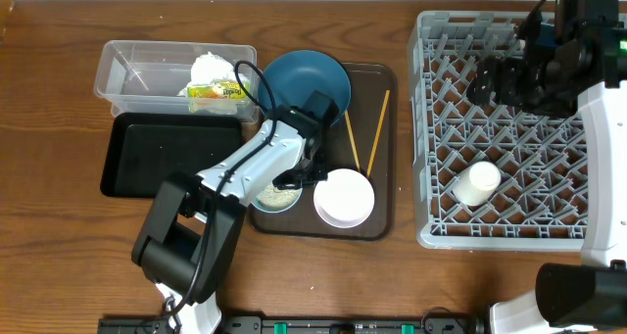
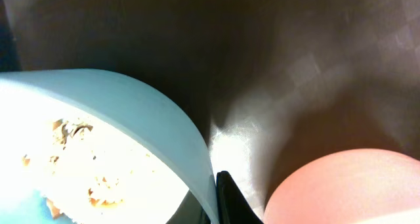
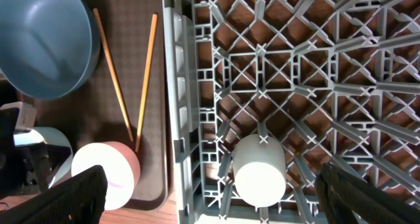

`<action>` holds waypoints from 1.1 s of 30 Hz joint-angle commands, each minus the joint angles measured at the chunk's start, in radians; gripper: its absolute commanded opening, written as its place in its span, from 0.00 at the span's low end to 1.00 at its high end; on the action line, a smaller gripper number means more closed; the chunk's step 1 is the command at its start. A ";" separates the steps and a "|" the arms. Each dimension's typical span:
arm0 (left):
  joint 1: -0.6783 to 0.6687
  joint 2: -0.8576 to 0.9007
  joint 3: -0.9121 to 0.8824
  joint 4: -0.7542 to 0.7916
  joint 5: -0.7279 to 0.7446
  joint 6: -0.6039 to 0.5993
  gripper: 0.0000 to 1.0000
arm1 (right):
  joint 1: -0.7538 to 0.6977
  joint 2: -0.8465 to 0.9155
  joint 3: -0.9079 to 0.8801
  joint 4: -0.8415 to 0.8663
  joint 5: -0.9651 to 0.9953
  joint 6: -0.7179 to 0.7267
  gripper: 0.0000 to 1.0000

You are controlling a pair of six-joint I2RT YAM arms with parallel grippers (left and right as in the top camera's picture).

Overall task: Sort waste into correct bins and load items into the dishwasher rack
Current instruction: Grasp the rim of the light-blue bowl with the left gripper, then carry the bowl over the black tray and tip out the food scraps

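Light-blue bowl (image 2: 151, 125) is filling the lower left of the left wrist view. One black finger (image 2: 230, 201) is pressing against the outside of its wall at the rim, and the other finger is showing inside the bowl. Left gripper (image 1: 302, 173) is closed and pinching that rim. Food scraps (image 2: 85, 178) are sitting inside the bowl.

The bowl is sitting at the front left of the brown tray (image 1: 384, 218). White bowl (image 1: 344, 198) is sitting just beside it on the right; can't tell if they're touching. Dark-blue plate (image 1: 306, 82) is sitting at the back of the tray, overhanging its back-left corner. Two chopsticks (image 1: 377, 128) are lying on the tray to the right of the plate, spread apart at the back and converging toward the white bowl.

Right gripper (image 1: 495, 79) is hovering over the back of the dishwasher rack (image 1: 431, 128). Its fingers (image 3: 65, 198) are standing wide apart at the edges of the right wrist view, gripping nothing. White cup (image 1: 477, 183) is lying on its side in the rack, front-left area, between the pegs.

Clear tub (image 1: 122, 79) is sitting on the table (image 1: 59, 128) left of the plate, holding the crumpled napkin (image 1: 211, 70) and the snack wrapper (image 1: 214, 94) at its right end. Black tray (image 1: 167, 158) is lying just in front of the tub. The left arm is crossing over its right edge.
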 commanded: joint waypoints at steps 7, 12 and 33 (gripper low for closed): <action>0.004 -0.017 0.110 -0.131 -0.015 0.022 0.06 | 0.010 -0.013 0.014 0.002 -0.008 -0.013 0.99; 0.005 -0.017 0.171 -0.191 0.003 0.065 0.06 | 0.010 -0.013 0.014 -0.031 -0.008 -0.013 0.99; 0.204 -0.193 0.182 -0.225 0.396 0.269 0.06 | 0.010 -0.013 0.014 -0.040 -0.008 -0.029 0.99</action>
